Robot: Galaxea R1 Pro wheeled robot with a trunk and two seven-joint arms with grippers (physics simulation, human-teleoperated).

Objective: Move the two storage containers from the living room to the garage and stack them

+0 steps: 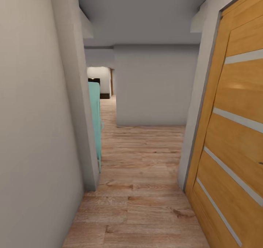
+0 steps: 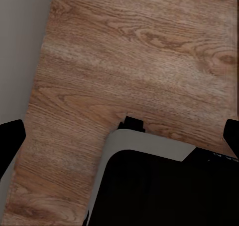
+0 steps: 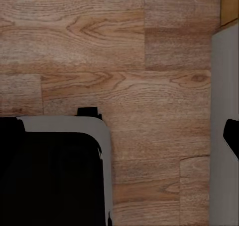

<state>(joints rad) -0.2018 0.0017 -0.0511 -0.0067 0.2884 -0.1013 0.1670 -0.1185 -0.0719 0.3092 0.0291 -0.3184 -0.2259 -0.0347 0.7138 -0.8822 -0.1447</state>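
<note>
Both arms hang low with their wrist cameras looking down on the light wood plank floor [image 1: 142, 189]; the left gripper [image 2: 119, 136] and the right gripper [image 3: 124, 126] show only dark fingertips at the picture edges, set wide apart with nothing between them. Ahead runs a narrow hallway between pale grey walls [image 1: 33, 131], with a slatted honey-coloured wooden door [image 1: 233, 131] near on the right and a turquoise furniture piece [image 1: 95, 120] farther on the left. The robot's grey-and-black base [image 3: 55, 171] sits on the planks beneath the arms.

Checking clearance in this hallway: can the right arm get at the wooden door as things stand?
Probably yes: the wooden door stands close on the robot's right, with bare plank floor before it. The right gripper points down at the floor, so the arm must lift first.
</note>
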